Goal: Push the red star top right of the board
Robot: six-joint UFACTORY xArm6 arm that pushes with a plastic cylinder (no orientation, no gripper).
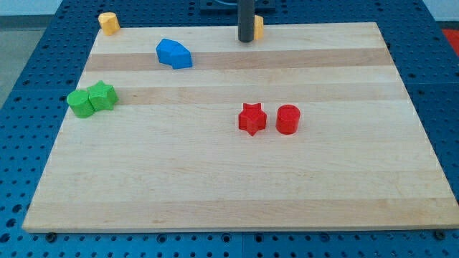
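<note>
Red star [252, 118] lying a little right of the board's middle, just beside a red cylinder [287, 119] on its right, a narrow gap between them. My tip [246, 41] down at the wooden board [215, 193] near the top edge, well apart from the star and almost straight above it in the view. Touching or nearly touching the rod's right side, a yellow block [258, 26], shape mostly hidden. No pincer on this rod, so nothing open, shut or held. Further left: a blue block [174, 54], irregular in outline; another yellow block [108, 23] at the top left corner; a green cylinder [79, 103] and green star [102, 95] pressed together by the left edge.
</note>
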